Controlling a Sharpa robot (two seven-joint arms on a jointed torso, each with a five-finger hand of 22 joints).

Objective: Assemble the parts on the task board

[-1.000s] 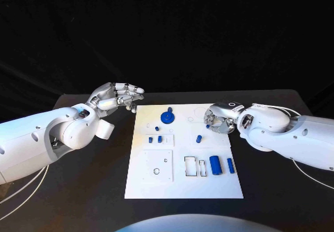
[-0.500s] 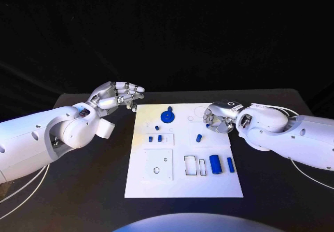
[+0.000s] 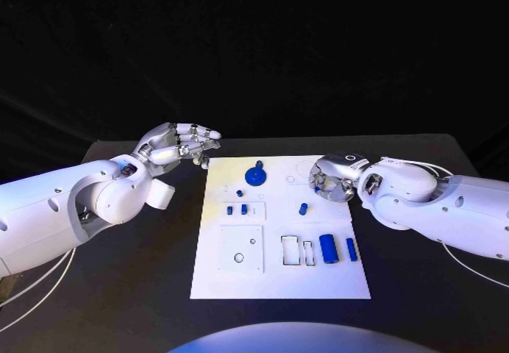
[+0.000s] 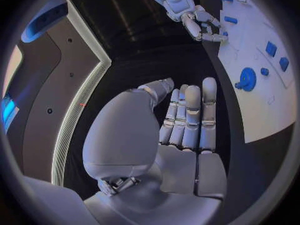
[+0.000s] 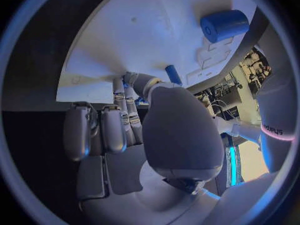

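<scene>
Your black table (image 3: 127,294) carries one flat white task board (image 3: 318,283) with about nine blue parts (image 3: 329,248) (cylinders, pegs, one disc); left hand (image 3: 178,149) empty, fingers extended together, right hand (image 3: 334,180) curled, grip unclear.

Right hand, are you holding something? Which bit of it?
The right hand seems to pinch a small blue peg by one end, between thumb and fingers; the other end sticks out.

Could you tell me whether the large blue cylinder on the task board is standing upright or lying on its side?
Lying on its side: the large blue cylinder rests lengthwise on the task board.
</scene>
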